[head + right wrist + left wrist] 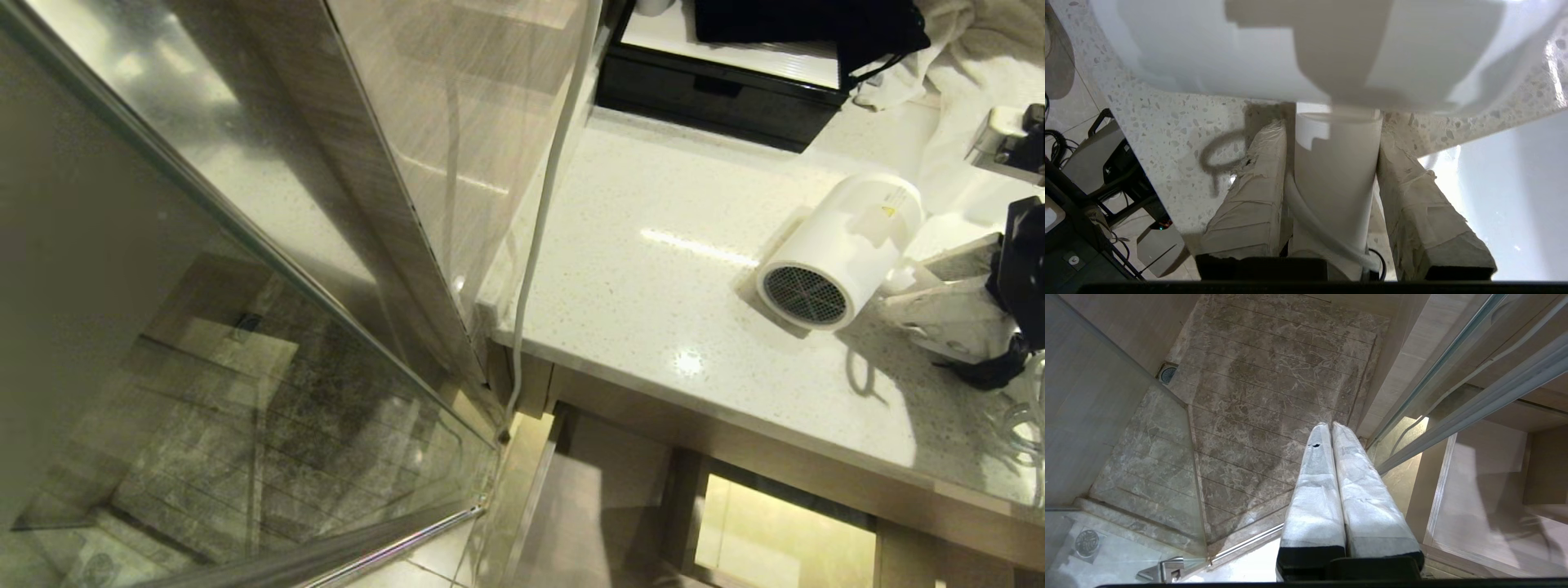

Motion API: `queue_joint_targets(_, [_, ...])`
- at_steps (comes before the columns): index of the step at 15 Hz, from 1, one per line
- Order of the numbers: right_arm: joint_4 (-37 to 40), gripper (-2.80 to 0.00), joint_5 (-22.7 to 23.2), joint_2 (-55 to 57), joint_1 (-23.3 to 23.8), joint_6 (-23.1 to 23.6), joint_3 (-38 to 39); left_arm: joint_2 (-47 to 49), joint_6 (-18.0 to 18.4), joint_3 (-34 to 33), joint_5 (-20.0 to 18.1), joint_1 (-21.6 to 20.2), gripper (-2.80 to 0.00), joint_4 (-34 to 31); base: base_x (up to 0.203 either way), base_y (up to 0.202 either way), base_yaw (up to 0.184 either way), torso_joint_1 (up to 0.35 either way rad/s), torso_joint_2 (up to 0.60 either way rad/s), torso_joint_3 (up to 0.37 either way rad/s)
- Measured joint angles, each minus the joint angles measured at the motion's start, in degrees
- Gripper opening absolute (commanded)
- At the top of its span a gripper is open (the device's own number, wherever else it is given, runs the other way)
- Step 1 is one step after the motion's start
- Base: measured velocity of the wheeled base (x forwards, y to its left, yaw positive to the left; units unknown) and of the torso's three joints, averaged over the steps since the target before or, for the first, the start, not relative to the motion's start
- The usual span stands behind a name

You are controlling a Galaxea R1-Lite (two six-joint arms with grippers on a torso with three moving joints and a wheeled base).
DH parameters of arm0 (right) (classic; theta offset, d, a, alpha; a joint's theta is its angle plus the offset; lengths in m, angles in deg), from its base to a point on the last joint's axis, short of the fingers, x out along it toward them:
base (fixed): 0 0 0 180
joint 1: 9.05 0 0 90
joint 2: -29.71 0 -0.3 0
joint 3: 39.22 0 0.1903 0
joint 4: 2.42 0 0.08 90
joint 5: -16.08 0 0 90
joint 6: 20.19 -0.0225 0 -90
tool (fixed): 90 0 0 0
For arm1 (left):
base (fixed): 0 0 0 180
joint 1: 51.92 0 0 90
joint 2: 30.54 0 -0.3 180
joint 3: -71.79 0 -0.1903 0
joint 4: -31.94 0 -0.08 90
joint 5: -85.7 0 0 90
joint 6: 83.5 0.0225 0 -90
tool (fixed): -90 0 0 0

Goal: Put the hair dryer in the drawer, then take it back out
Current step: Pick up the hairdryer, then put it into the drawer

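Pinching the dryer handle between right fingers beside the sink (smooth, rigid, likely barrel-heavy); left fingers pressed together.

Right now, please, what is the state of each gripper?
Left gripper: shut, holding nothing, parked over the shower floor.
Right gripper: shut on the handle of the hair dryer, which lies on the counter.
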Motion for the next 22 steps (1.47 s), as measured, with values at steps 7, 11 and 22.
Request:
queue_joint_targets(7, [3.38,-2.8,0.1,-5.4,2.61,-0.18,0.07,0.0,0.0,0.0,-0.02,0.0,-2.8,0.0,0.0,0.0,0.0,0.0,0.0,0.0])
queue_joint_targets(11, [5.13,-2.8,0.15,-7.77,4.71,-0.78,-0.27,0.0,-0.01,0.0,0.01,0.0,-2.8,0.0,0.0,0.0,0.0,0.0,0.0,0.0])
queue_joint_targets(22, [6.17,-2.8,-1.15,-14.36,10.24,-7.63,-0.52,0.0,0.0,0.0,-0.02,0.0,-2.8,-0.01,0.0,0.0,0.0,0.0,0.0,0.0])
